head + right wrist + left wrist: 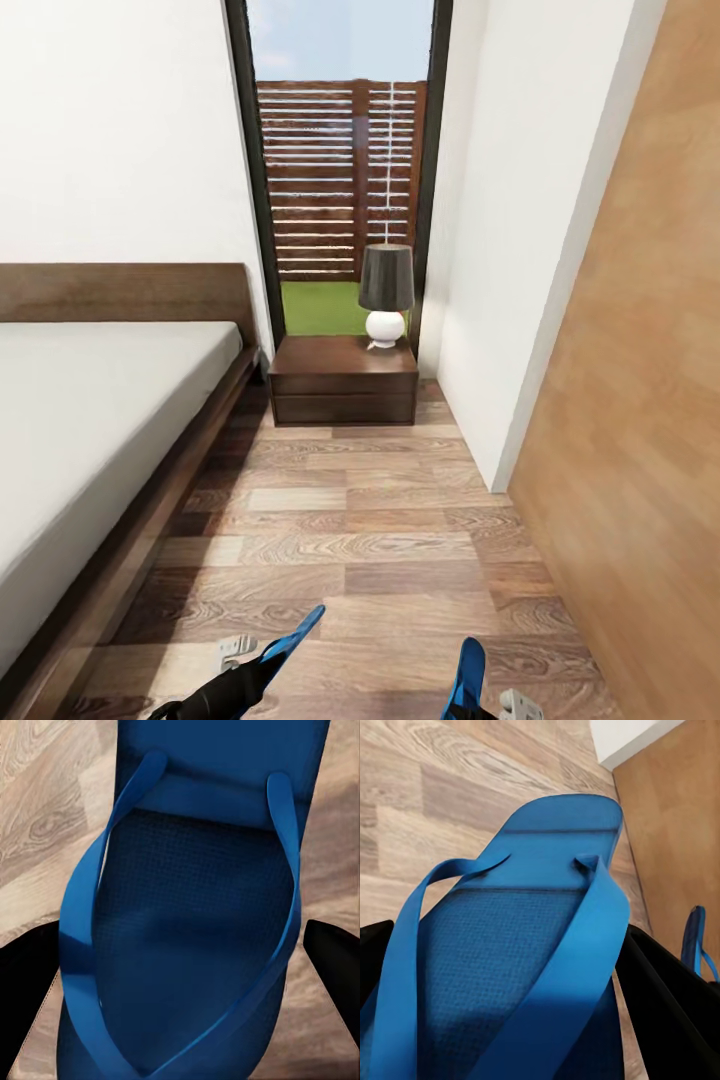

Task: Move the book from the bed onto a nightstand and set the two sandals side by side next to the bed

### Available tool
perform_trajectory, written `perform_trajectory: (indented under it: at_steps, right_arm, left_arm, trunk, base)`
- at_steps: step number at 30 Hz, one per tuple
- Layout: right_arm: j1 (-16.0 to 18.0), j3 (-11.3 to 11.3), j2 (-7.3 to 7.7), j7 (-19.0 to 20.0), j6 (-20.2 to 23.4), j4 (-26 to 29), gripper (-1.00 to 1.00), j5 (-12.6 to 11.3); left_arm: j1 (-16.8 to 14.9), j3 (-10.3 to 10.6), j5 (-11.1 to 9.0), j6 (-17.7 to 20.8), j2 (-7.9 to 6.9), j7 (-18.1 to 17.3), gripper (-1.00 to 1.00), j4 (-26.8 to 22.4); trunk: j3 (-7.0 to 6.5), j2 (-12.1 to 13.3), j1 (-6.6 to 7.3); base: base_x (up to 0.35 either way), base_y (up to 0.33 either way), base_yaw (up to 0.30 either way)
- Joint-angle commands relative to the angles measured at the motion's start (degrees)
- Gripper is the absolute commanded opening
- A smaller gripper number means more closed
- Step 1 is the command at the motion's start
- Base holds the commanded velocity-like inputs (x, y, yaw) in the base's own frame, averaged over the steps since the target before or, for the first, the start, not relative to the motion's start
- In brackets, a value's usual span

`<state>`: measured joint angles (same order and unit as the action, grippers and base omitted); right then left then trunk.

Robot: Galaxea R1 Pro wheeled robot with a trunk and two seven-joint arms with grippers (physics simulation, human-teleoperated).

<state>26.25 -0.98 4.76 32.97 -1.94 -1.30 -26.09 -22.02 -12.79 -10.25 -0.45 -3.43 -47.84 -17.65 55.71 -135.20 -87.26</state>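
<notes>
Currently left fingers (660,997) are gripping one sandal (517,945); right fingers (334,960) are gripping the other sandal (195,915), both above the floor (380,540), beside the bed (90,430); nightstand (343,380) standing ahead.

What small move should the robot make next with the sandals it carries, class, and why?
Probably lower both arms toward the floor beside the bed. Each claw is shut on a blue sandal: the left claw on the left sandal, the right claw on the right sandal, both held above the planks.
</notes>
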Motion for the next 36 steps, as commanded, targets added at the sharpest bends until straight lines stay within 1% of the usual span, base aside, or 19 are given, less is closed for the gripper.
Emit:
perform_trajectory:
  at_steps: [1, 15, 19, 36]
  right_arm:
    - [0.05, -0.08, 0.02, 0.25, -0.21, -0.13, -1.0, -0.01]
    - [0.04, -0.13, 0.04, 0.23, -0.39, -0.01, -1.0, 0.0]
    - [0.03, -0.15, 0.02, 0.22, -0.41, -0.01, -1.0, -0.01]
    - [0.03, -0.13, 0.04, 0.2, -0.61, -0.08, -1.0, 0.0]
  left_arm:
    - [-0.04, -0.05, -0.15, -0.11, -0.01, -0.15, -1.0, 0.07]
    - [-0.04, -0.05, -0.12, -0.08, 0.0, -0.13, -1.0, 0.07]
    - [-0.04, -0.05, -0.12, -0.08, -0.01, 0.45, -1.0, 0.07]
    - [-0.04, -0.05, -0.12, -0.08, 0.0, 1.08, -1.0, 0.07]
  trunk:
    - [0.05, -0.02, -0.02]
    - [0.05, -0.02, -0.02]
    - [0.05, -0.02, -0.02]
    - [0.05, -0.02, -0.02]
  base:
    - [0.274, 0.0, 0.0]
    - [0.313, 0.0, 0.0]
    - [0.319, -0.027, 0.0]
    - [0.311, -0.106, 0.0]
